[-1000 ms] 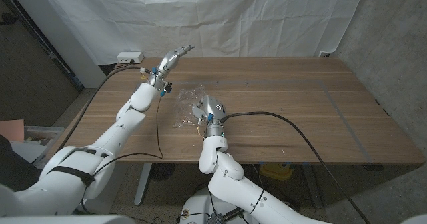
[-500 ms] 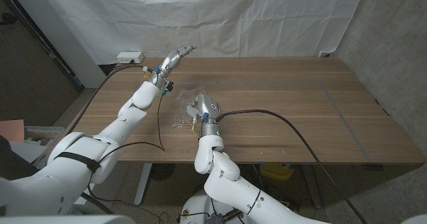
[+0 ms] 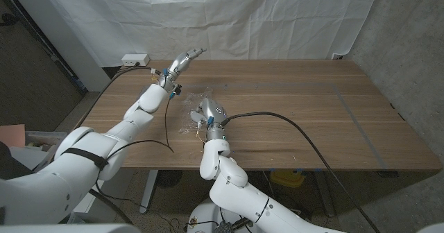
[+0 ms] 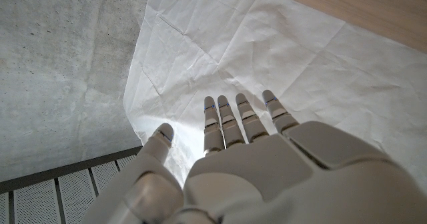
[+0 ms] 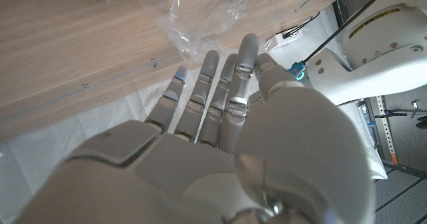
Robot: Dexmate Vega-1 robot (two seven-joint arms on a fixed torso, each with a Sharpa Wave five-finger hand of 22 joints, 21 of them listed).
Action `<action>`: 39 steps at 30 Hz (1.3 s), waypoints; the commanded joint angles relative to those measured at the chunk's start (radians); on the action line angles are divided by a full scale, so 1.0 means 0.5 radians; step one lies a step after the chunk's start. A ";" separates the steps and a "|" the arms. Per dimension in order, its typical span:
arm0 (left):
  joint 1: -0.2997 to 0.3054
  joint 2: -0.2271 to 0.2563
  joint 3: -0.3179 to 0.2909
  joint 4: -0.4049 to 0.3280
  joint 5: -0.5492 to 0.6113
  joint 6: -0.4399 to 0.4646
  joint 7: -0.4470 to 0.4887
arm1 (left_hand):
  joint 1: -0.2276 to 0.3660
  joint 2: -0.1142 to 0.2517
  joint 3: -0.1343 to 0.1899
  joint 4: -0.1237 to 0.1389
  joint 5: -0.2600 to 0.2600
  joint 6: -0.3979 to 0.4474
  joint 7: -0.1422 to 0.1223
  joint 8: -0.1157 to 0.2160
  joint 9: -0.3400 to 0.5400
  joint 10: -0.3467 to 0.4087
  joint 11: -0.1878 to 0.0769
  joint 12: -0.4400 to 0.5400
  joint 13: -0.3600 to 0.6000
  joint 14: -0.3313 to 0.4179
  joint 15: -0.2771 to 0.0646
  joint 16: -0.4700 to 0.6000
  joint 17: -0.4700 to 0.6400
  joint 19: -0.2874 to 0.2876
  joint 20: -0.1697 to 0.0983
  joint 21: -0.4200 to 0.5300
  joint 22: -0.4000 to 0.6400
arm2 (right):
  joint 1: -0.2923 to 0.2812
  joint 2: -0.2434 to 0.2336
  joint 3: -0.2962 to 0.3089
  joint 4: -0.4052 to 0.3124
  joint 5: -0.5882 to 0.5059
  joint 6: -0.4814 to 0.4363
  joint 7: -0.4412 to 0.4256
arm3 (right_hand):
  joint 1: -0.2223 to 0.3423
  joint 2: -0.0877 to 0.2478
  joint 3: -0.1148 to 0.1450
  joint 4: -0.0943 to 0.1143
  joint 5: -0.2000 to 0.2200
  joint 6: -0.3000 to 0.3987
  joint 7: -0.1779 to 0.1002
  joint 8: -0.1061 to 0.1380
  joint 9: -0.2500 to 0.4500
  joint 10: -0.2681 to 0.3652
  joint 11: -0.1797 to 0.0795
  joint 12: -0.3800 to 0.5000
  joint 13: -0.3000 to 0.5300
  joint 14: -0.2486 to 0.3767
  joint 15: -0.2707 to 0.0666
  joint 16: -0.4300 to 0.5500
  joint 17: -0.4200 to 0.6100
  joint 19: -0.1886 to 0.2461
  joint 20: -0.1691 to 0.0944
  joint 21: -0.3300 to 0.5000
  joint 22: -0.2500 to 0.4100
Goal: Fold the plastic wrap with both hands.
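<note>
Since a second ago, my right hand (image 3: 209,111) has slid leftward over the plastic wrap (image 3: 195,108) and now sits left of centre in the head view. Its fingers (image 5: 208,77) are curled and slightly apart, holding nothing, their tips near the crumpled clear film (image 5: 193,14) on the wooden table (image 3: 291,101). My left hand (image 3: 186,56) hangs above the table's far edge in the upper left, fingers (image 4: 227,121) extended and apart, empty, facing the white backdrop cloth (image 4: 267,57). The wrap lies between my two arms.
</note>
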 commanded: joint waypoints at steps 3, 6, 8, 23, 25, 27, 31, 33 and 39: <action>-0.051 -0.004 0.054 0.113 -0.011 -0.064 0.008 | -0.013 0.005 0.003 -0.010 -0.003 -0.008 -0.002 -0.001 0.004 -0.009 0.000 0.003 0.011 -0.007 0.004 0.000 0.002 -0.010 0.004 -0.006 0.006 | 0.045 0.009 -0.036 0.080 0.043 -0.083 0.116 | -0.003 -0.013 0.013 -0.002 -0.006 0.013 -0.008 0.004 0.004 -0.002 0.020 0.016 0.002 0.010 -0.076 -0.002 0.008 0.002 0.020 0.004 0.006; -0.042 0.003 0.050 0.094 -0.024 -0.073 0.000 | -0.013 0.005 0.003 -0.009 -0.003 -0.007 -0.002 0.000 0.004 -0.005 0.000 0.005 0.011 -0.008 0.002 0.000 0.002 -0.010 0.004 -0.006 0.006 | 0.079 0.032 -0.062 0.202 0.009 -0.081 0.050 | -0.007 -0.014 0.013 0.000 -0.007 0.011 -0.010 0.003 0.004 -0.004 0.018 0.016 0.003 0.009 -0.076 0.001 0.014 0.001 0.020 0.004 0.006; -0.036 0.008 0.046 0.080 -0.036 -0.076 -0.015 | -0.014 0.005 0.003 -0.010 -0.003 -0.007 0.000 0.000 0.004 -0.008 0.000 0.004 0.011 -0.008 0.002 0.000 0.002 -0.010 0.005 -0.006 0.006 | 0.093 0.020 -0.049 0.204 0.051 -0.070 0.108 | -0.007 -0.014 0.011 -0.001 -0.007 0.006 -0.011 0.000 0.002 -0.003 0.018 0.016 0.001 0.005 -0.077 0.005 0.019 0.001 0.020 0.004 0.006; 0.001 0.022 0.011 0.037 -0.077 -0.117 -0.062 | -0.015 0.003 0.002 -0.011 -0.003 -0.005 0.000 0.002 0.003 -0.002 -0.008 0.008 0.011 -0.009 0.002 0.001 0.002 -0.008 0.001 -0.005 0.006 | 0.203 -0.048 -0.126 0.205 -0.067 -0.474 0.311 | -0.393 -0.114 -0.234 0.102 0.037 -0.682 -0.123 -0.265 0.011 -0.467 0.144 -0.106 0.071 -0.248 0.039 0.065 0.174 -0.009 0.060 0.000 0.014; 0.000 0.018 0.008 0.045 -0.085 -0.126 -0.070 | -0.015 0.003 0.002 -0.011 -0.003 -0.005 -0.001 0.003 0.003 -0.002 -0.006 0.009 0.011 -0.009 0.001 0.002 0.002 -0.006 -0.002 -0.004 0.006 | 0.210 -0.092 -0.126 0.142 -0.041 -0.501 0.397 | -0.426 -0.106 -0.275 0.101 0.048 -0.867 -0.113 -0.322 0.027 -0.577 0.168 -0.139 0.092 -0.329 0.081 0.069 0.191 -0.006 0.071 -0.001 0.014; -0.002 0.017 0.006 0.050 -0.084 -0.132 -0.069 | -0.015 0.003 0.002 -0.011 -0.003 -0.005 -0.002 0.003 0.003 -0.003 -0.009 0.009 0.011 -0.008 0.000 0.002 0.002 -0.005 0.000 -0.004 0.006 | 0.266 -0.142 -0.194 0.080 -0.082 -0.649 0.540 | -0.445 -0.098 -0.302 0.099 0.054 -0.986 -0.111 -0.355 0.041 -0.665 0.174 -0.173 0.102 -0.425 0.102 0.058 0.201 -0.024 0.073 -0.011 0.014; -0.004 0.016 0.003 0.054 -0.087 -0.137 -0.077 | -0.016 0.002 0.001 -0.012 -0.003 -0.004 -0.002 0.003 0.003 -0.006 -0.002 0.008 0.011 -0.008 0.000 0.002 0.002 -0.005 -0.002 -0.004 0.006 | 0.281 -0.207 -0.227 0.007 -0.105 -0.731 0.588 | -0.505 -0.092 -0.353 0.112 0.060 -1.141 -0.104 -0.392 0.060 -0.802 0.203 -0.218 0.121 -0.575 0.137 0.022 0.205 -0.069 0.088 -0.033 0.013; -0.004 0.017 0.001 0.052 -0.089 -0.139 -0.083 | -0.016 0.002 0.001 -0.012 -0.003 -0.004 -0.001 0.003 0.003 -0.004 -0.004 0.009 0.011 -0.007 0.000 0.003 0.002 -0.005 -0.001 -0.004 0.006 | 0.280 -0.241 -0.221 -0.035 -0.092 -0.742 0.612 | -0.534 -0.089 -0.370 0.123 0.061 -1.184 -0.090 -0.403 0.066 -0.835 0.211 -0.227 0.126 -0.595 0.148 0.018 0.205 -0.069 0.087 -0.034 0.013; 0.009 0.025 -0.008 0.018 -0.087 -0.133 -0.083 | -0.016 0.001 0.001 -0.012 -0.002 -0.004 -0.001 0.003 0.003 -0.005 -0.004 0.009 0.011 -0.006 0.003 0.003 0.002 -0.006 -0.002 -0.004 0.006 | 0.275 -0.304 -0.234 -0.139 -0.105 -0.769 0.613 | -0.536 -0.084 -0.378 0.118 0.064 -1.179 -0.096 -0.392 0.072 -0.854 0.216 -0.232 0.130 -0.611 0.158 0.018 0.205 -0.079 0.085 -0.039 0.013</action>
